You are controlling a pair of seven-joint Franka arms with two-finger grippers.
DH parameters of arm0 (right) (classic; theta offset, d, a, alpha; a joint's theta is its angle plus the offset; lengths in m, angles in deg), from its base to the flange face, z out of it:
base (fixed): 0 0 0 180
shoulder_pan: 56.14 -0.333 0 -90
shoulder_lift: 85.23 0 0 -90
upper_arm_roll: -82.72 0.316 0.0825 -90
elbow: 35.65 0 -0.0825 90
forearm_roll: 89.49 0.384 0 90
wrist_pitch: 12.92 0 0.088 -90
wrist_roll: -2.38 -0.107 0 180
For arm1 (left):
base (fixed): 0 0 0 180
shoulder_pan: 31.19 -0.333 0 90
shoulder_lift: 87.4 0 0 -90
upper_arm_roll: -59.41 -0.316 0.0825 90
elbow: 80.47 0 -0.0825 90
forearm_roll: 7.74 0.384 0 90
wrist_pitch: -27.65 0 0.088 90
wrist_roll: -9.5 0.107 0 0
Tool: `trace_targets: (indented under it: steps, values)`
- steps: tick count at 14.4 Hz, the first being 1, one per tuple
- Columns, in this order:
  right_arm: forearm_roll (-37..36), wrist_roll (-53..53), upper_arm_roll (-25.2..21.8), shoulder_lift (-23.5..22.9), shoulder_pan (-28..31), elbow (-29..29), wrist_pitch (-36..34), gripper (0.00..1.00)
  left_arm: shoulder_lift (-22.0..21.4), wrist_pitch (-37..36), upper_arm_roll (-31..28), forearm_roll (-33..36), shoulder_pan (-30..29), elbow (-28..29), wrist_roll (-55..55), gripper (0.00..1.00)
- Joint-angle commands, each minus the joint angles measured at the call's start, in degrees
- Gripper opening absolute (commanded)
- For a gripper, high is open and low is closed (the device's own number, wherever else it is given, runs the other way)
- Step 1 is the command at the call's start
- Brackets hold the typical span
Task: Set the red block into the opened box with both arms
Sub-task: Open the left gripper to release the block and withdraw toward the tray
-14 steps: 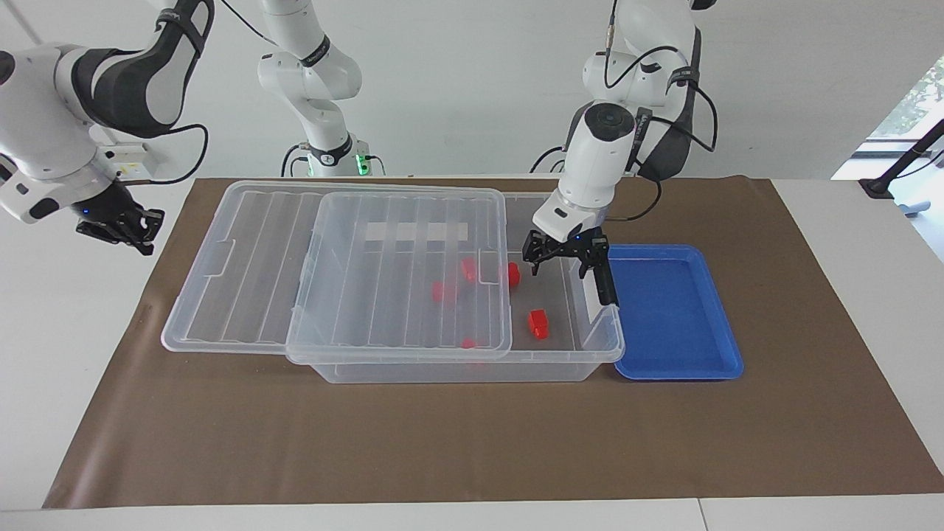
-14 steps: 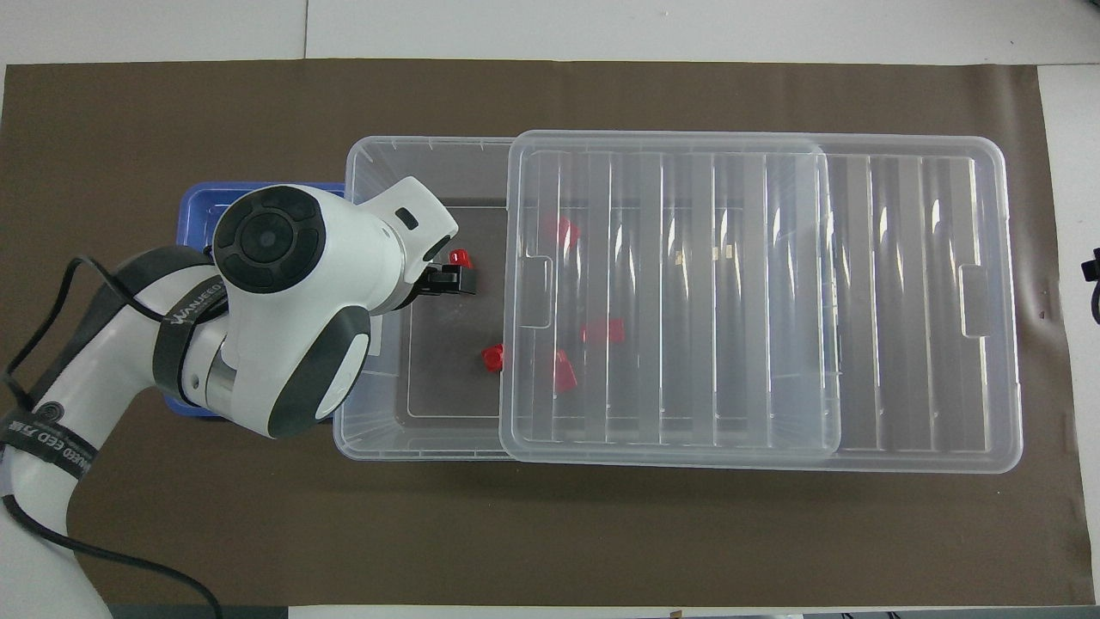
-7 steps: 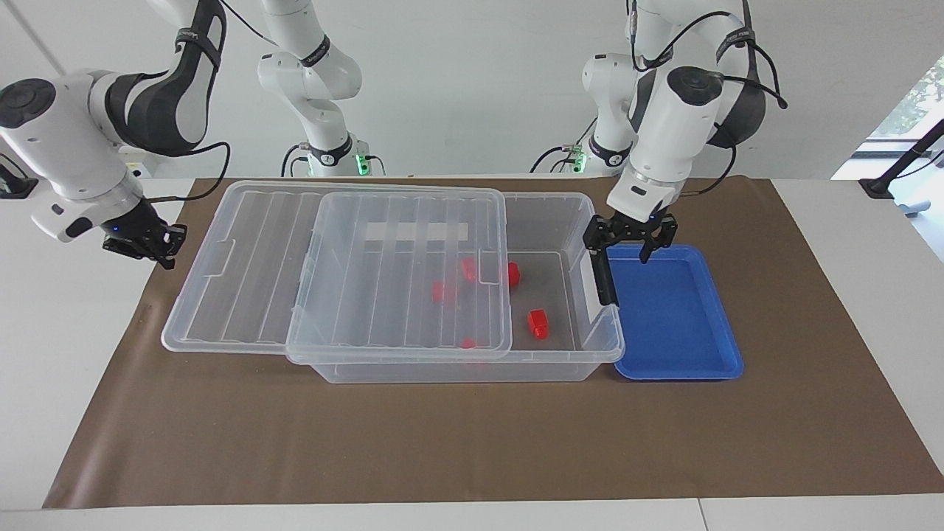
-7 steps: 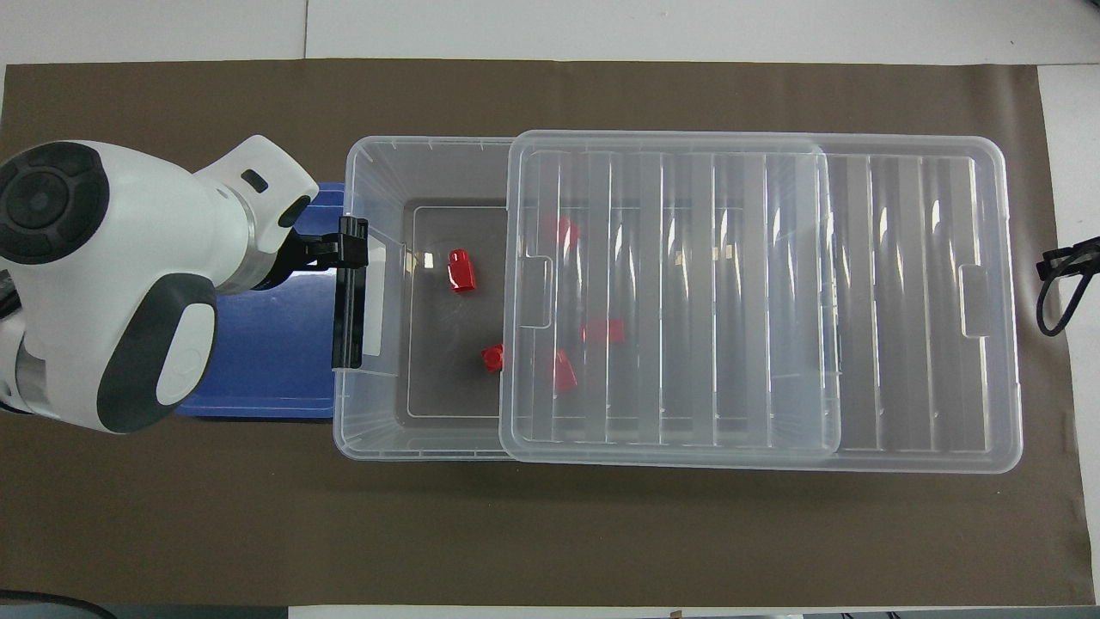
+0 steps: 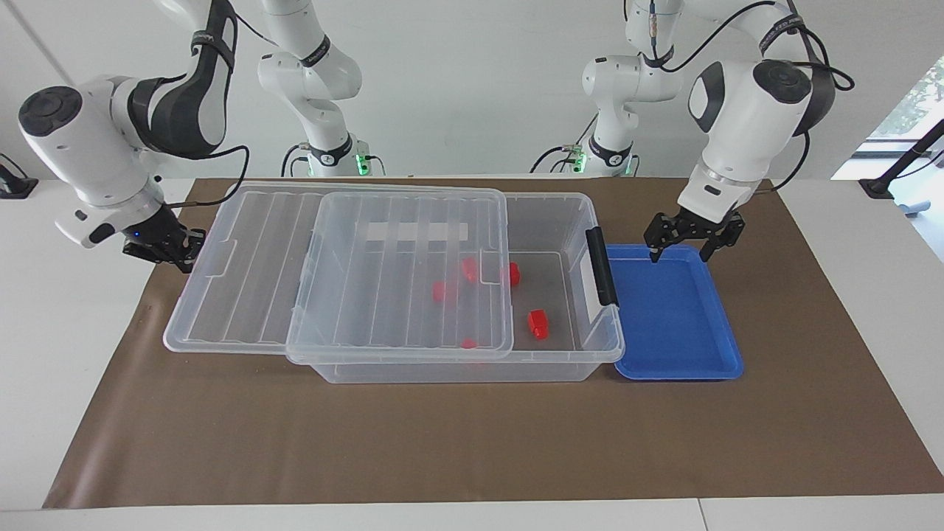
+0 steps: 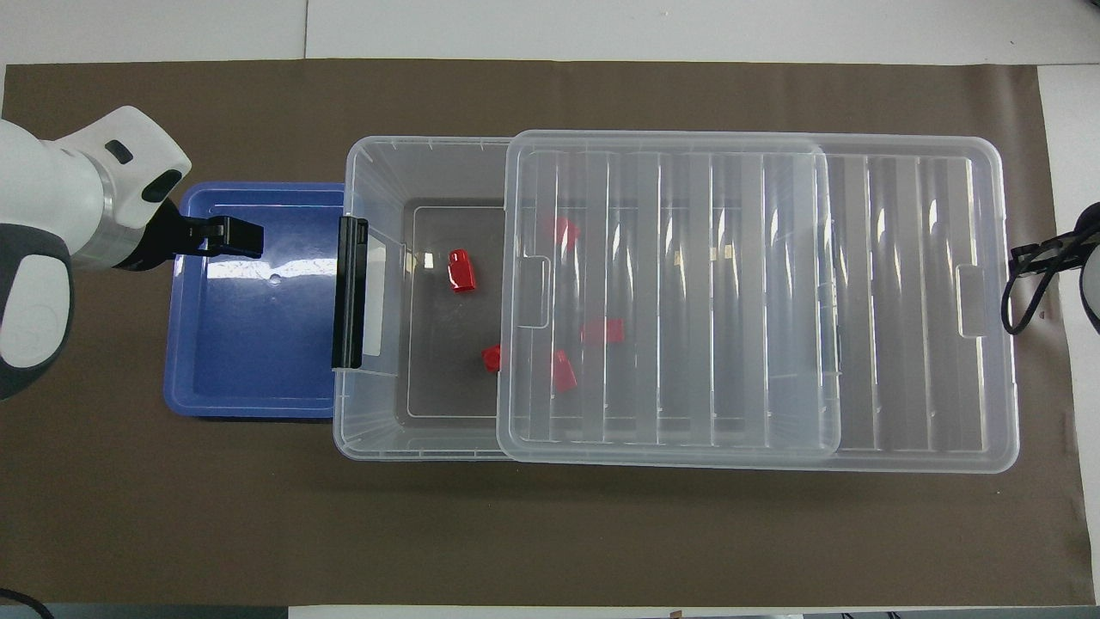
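Observation:
The box (image 5: 457, 372) (image 6: 378, 172) is a clear bin. Its ribbed lid (image 5: 243, 273) (image 6: 902, 301) is slid toward the right arm's end, so the end by the black latch (image 5: 601, 267) stands uncovered. Two red blocks lie on the uncovered floor. Several more red blocks (image 5: 468, 267) (image 6: 604, 331) show through the lid. My left gripper (image 5: 678, 257) (image 6: 236, 238) hangs open and empty over the blue tray. My right gripper (image 5: 181, 258) (image 6: 1027, 256) is shut, holds nothing, and presses against the lid's overhanging end.
A shallow blue tray (image 5: 671, 317) (image 6: 249, 344) sits against the box's latch end with nothing in it. A brown mat (image 5: 442, 442) covers the table. Two slimmer white arms (image 5: 324, 110) with green-lit bases stand at the robots' edge.
My left gripper rose out of the box's uncovered end and swung out over the blue tray, still open. My right gripper came in against the lid's end. The blocks stayed put.

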Motion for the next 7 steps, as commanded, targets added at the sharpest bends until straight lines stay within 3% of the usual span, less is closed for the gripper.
trace_targets:
  steps: [1, 7]
  values:
    - [-0.39, -2.02, 1.37, 1.36, 0.27, 2.17, 1.31, 0.0, -0.11, -7.13, 0.43, 0.47, -2.51, -5.31, 4.22, 1.0]
    - [-0.3, -3.25, 2.08, 1.36, 0.27, 2.08, 1.13, 0.0, -0.2, -17.78, -0.01, 0.47, -4.81, -12.88, 8.27, 1.0]
